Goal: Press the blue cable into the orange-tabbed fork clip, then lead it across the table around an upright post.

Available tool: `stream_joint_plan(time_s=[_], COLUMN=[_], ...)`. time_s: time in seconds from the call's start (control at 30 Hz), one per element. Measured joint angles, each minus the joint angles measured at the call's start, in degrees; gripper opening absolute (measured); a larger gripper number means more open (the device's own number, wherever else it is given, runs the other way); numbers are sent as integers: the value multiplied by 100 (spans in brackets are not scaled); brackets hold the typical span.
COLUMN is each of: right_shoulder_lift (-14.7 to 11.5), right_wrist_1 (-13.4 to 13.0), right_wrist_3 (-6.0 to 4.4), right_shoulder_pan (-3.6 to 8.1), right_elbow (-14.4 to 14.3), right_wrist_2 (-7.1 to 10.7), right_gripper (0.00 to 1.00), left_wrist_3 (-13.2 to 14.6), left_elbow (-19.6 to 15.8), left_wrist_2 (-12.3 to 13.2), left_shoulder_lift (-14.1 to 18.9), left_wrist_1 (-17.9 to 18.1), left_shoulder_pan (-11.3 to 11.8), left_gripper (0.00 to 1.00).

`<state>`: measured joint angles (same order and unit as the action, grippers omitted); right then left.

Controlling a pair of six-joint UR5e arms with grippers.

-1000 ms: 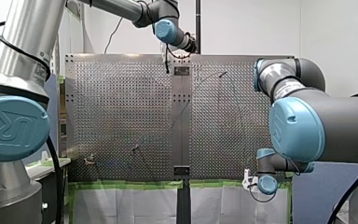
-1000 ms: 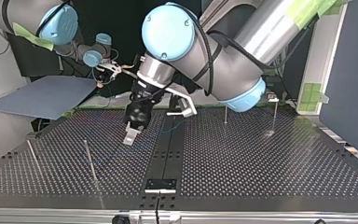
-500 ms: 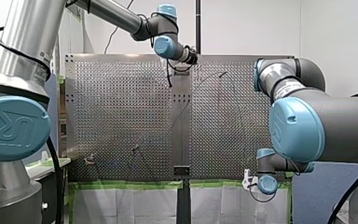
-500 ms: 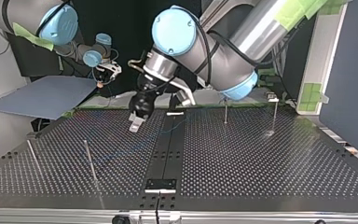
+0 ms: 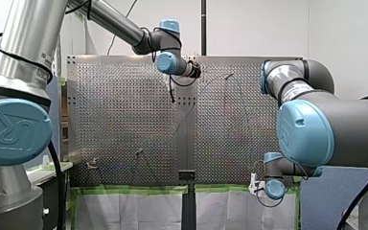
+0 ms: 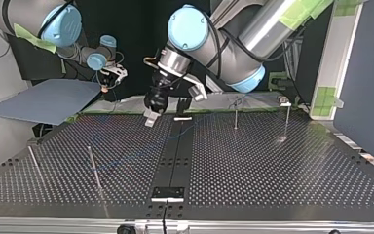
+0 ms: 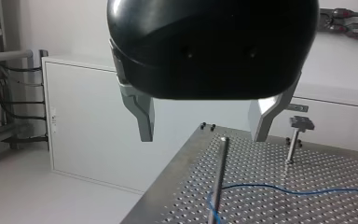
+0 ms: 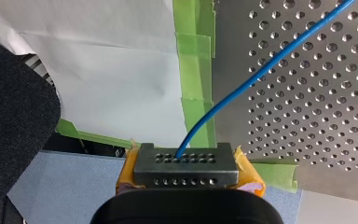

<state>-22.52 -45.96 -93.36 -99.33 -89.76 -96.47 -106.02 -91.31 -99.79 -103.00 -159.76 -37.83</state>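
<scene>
The thin blue cable (image 8: 261,74) runs out of my right gripper (image 8: 185,161), whose yellow pads are shut on the small metal block it comes from, just past the table's taped edge. In the top view that gripper (image 6: 112,77) hangs off the far left. My left gripper (image 7: 203,139) is open and empty, its metal fingers (image 7: 144,122) spread above the table. Ahead of it the cable (image 7: 284,190) bends around an upright post (image 7: 219,177), with a small clip on a stem (image 7: 300,123) behind. In the top view my left gripper (image 6: 151,118) hovers near the far middle; the stemmed clip (image 6: 285,102) is at the far right.
Two thin posts (image 6: 95,168) (image 6: 34,163) rise at the top view's near left and another post (image 6: 235,117) at the far right of middle. A black rail (image 6: 173,161) crosses the perforated table (image 6: 272,170). A grey board (image 6: 44,100) lies off the far left.
My left gripper, open throughout, has lifted off the plate and drawn back toward the top view's far edge, slightly rightward. My right arm has stayed still.
</scene>
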Motion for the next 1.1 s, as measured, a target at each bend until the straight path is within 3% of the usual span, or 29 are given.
stream_joint_plan(time_s=[0.63, 0.9, 1.1], right_shoulder_lift=[0, 0, -2], right_wrist_1=[2, 2, 2], right_wrist_3=[73, 134, 181], right_shoulder_pan=[-64, -92, -103], right_elbow=[4, 6, 10], right_wrist_2=[23, 64, 66], right_gripper=[0, 0, 0], left_wrist_3=[67, -188, -219], left_elbow=[-1136, -1606, -1959], left_wrist_2=[-29, -28, -14], left_shoulder_lift=[-1, -2, -2], left_wrist_1=[1134, 1605, 1957], left_shoulder_pan=[3, 14, 18], left_gripper=[100, 100, 100])
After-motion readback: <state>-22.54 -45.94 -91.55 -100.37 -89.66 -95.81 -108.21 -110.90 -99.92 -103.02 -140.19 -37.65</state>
